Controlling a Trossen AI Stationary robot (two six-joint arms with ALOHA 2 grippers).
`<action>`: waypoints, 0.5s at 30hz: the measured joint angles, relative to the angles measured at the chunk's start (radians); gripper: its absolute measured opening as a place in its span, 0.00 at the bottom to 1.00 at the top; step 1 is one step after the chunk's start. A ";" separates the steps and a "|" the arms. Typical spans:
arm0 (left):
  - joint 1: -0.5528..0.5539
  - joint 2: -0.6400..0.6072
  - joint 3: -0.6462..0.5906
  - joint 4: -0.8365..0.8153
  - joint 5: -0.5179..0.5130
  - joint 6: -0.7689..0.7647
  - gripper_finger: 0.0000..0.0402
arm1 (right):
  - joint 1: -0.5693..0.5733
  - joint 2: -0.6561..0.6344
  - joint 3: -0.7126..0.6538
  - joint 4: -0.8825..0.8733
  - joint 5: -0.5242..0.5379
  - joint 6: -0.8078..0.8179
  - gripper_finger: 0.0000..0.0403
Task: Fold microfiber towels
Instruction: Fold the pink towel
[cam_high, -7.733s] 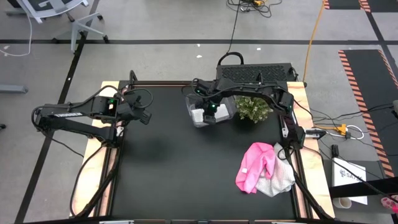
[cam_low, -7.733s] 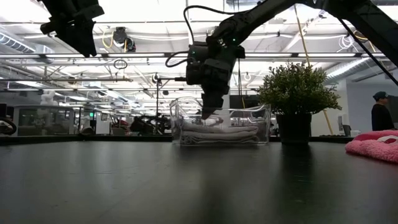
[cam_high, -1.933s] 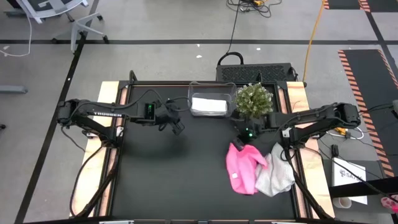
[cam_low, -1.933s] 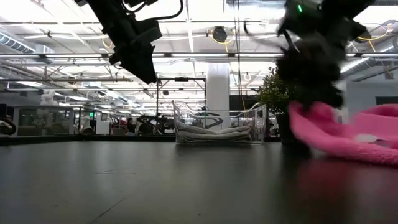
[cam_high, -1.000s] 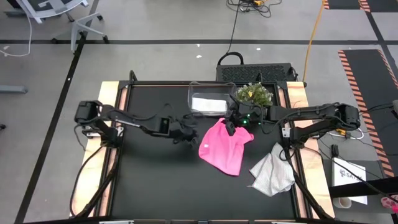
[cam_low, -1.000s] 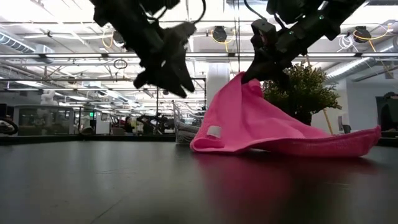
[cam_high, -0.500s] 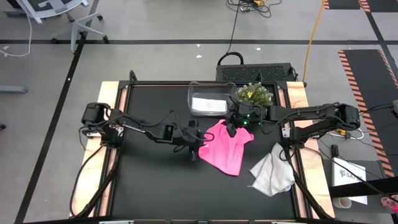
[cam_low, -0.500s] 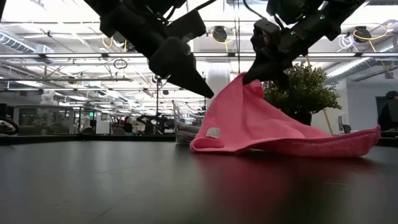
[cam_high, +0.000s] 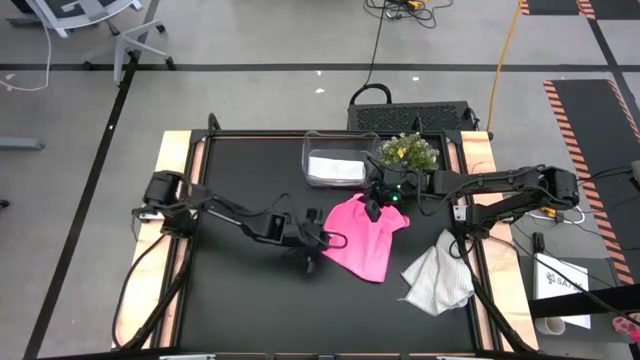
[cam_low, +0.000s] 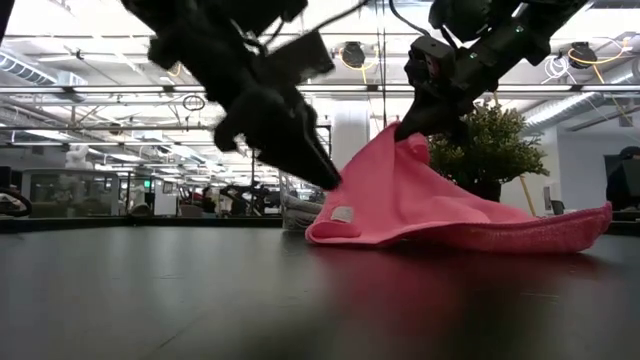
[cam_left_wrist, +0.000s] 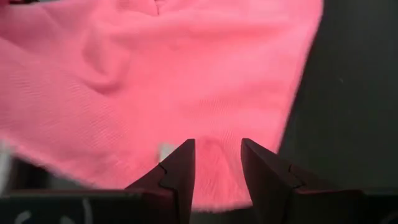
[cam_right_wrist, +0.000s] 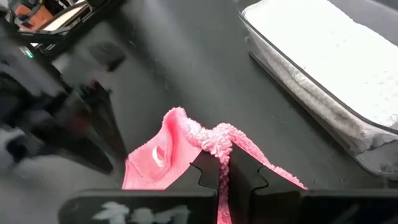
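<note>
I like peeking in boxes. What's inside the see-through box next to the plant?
A folded white towel lies inside the clear box. Whether anything hides underneath the towel cannot be seen.

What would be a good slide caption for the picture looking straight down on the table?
Right end effector lifts a pink towel corner while the open left end effector reaches for its edge.

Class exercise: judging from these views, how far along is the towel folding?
Done: folded white towels lie in the clear bin. In hand: the right gripper pinches a corner of the pink towel; the open left gripper reaches its opposite edge. Left: fold the pink towel, then the crumpled white towel.
</note>
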 joint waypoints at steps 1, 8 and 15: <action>-0.004 0.016 0.000 0.005 -0.001 -0.011 0.33 | 0.000 0.000 0.000 0.000 0.000 0.001 0.00; -0.017 0.092 0.028 0.011 -0.044 -0.038 0.33 | 0.000 0.000 0.000 0.001 -0.001 0.020 0.00; -0.001 0.103 0.026 0.000 -0.089 -0.120 0.33 | 0.000 0.000 0.000 0.003 -0.002 0.025 0.00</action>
